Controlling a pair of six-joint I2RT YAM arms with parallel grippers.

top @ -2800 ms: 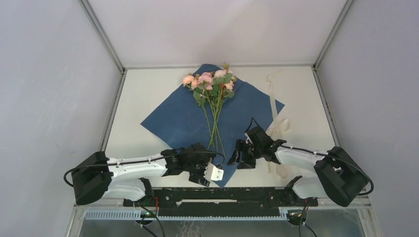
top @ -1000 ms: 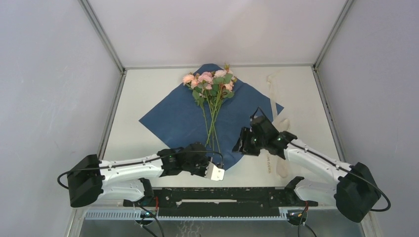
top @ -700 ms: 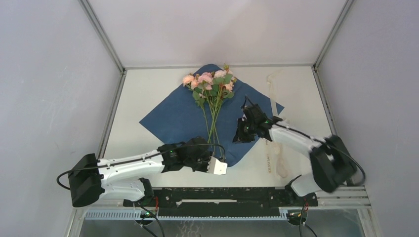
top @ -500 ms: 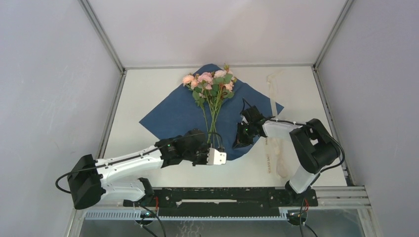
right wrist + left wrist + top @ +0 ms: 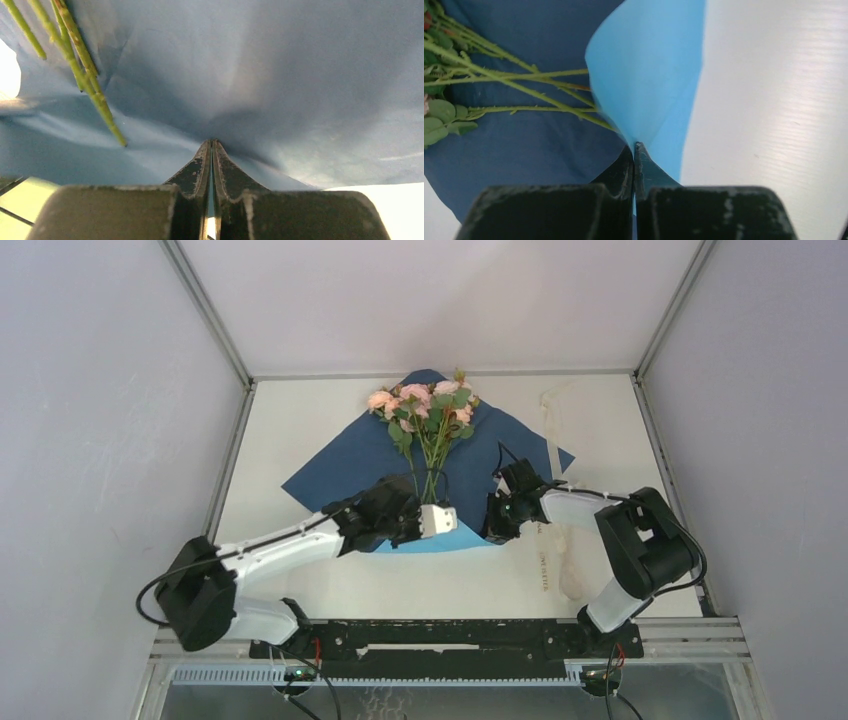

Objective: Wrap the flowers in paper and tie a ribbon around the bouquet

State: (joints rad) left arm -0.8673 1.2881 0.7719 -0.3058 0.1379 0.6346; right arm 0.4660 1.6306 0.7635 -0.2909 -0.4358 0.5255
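Nearest us ran a black rail (image 5: 440, 635) along the white table (image 5: 290, 420). The left hand (image 5: 634, 147) was clamped on the paper (image 5: 345, 465), its near corner folded light-blue over the stems. The right hand (image 5: 212, 142) pinched its right edge. The flowers (image 5: 425, 405) lay mid-sheet, blooms far. The ribbon (image 5: 550, 440) lay to the right. Grey walls stood around.

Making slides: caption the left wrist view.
Left pincer shut on the paper, light-blue underside curled over the flowers.
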